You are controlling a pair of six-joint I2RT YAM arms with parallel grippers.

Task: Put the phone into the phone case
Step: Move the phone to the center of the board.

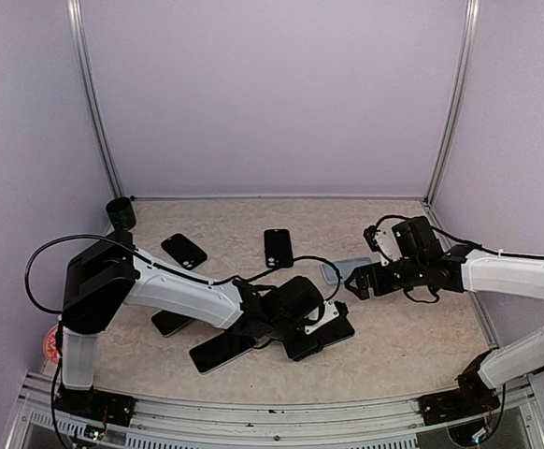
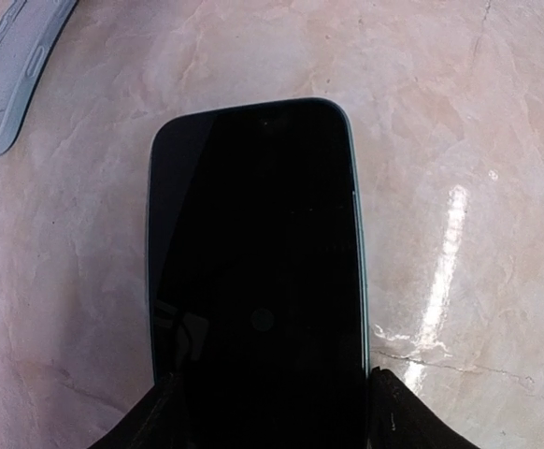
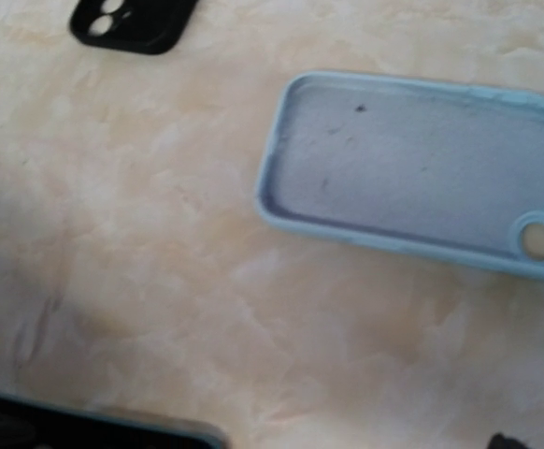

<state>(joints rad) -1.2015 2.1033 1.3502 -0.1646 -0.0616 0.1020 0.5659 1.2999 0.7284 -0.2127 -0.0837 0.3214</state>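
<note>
The phone (image 2: pixel 258 271), black-screened with a teal rim, lies flat on the marbled table between my left gripper's fingers (image 2: pixel 150 423), which press its two long sides. In the top view my left gripper (image 1: pixel 319 324) holds this phone (image 1: pixel 339 330) at the table's middle front. The phone case (image 3: pixel 422 173) (image 1: pixel 340 269) is light blue, empty and open side up; it lies just beyond the phone. My right gripper (image 1: pixel 354 281) hovers over the case's near side. Its fingers stand wide apart and empty, almost out of its own wrist view.
Other black things lie about: two phone cases at the back (image 1: pixel 184 250) (image 1: pixel 278 247) and two phones at the front left (image 1: pixel 221 351) (image 1: pixel 169 324). A black cup (image 1: pixel 120 213) stands at the back left corner. Walls close in on three sides.
</note>
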